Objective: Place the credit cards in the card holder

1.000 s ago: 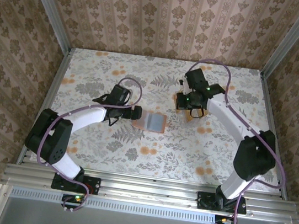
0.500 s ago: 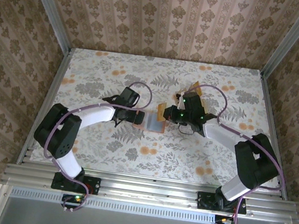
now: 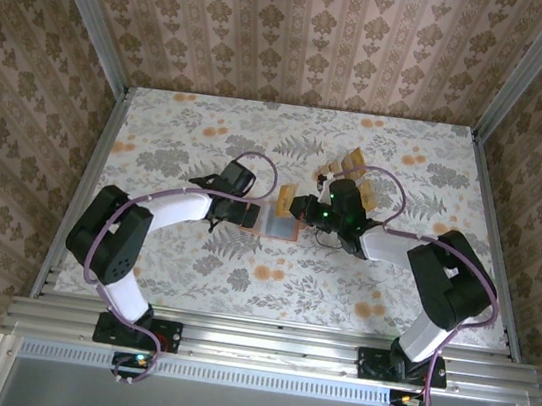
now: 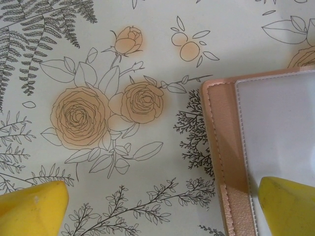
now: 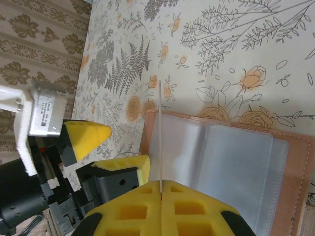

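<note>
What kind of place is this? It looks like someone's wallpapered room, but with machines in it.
Probably a robot test booth, not a home. Two robot arms are bolted to a metal rail at the edge of a flower-printed table, boxed in by wallpaper-patterned walls set in an aluminium frame.

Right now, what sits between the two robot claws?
The open card holder, between the left gripper and the right gripper pinching a credit card; top view shows it.
</note>
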`<state>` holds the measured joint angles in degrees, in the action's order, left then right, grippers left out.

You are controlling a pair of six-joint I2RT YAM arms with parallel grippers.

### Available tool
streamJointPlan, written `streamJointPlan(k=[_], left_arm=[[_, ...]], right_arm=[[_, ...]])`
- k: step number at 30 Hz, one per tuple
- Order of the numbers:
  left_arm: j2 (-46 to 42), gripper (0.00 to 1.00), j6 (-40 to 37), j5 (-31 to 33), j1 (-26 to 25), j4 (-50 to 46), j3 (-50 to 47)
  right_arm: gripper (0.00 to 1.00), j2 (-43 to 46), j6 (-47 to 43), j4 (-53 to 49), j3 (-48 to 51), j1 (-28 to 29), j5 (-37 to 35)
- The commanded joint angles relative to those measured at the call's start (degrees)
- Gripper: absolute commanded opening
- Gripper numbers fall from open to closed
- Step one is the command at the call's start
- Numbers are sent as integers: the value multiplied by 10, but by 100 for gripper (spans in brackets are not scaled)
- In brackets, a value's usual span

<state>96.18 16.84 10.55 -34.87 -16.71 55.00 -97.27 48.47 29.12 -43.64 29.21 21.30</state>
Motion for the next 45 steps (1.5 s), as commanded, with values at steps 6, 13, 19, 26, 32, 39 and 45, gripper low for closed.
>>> streamJointPlan(k=[6, 13, 19, 26, 32, 39, 45], left_arm=[[18, 100, 15, 14, -8, 0, -16], [15, 100, 23, 21, -9, 1, -24], [9, 100, 24, 21, -9, 1, -27], [10, 100, 23, 17, -9, 5, -29], [12, 100, 23, 15, -8, 8, -33], [17, 100, 27, 11, -9, 10, -33], [20, 100, 27, 9, -9, 9, -29]], right_arm=[[0, -39, 20, 87, 14, 13, 5], [0, -63, 24, 104, 17, 16, 1], [0, -78, 13, 96, 25, 17, -10], [0, -93, -3, 79, 39, 10, -27], [0, -84, -14, 55, 60, -9, -47], [0, -64, -22, 36, 49, -14, -27], [0, -42, -12, 37, 29, -7, 7]])
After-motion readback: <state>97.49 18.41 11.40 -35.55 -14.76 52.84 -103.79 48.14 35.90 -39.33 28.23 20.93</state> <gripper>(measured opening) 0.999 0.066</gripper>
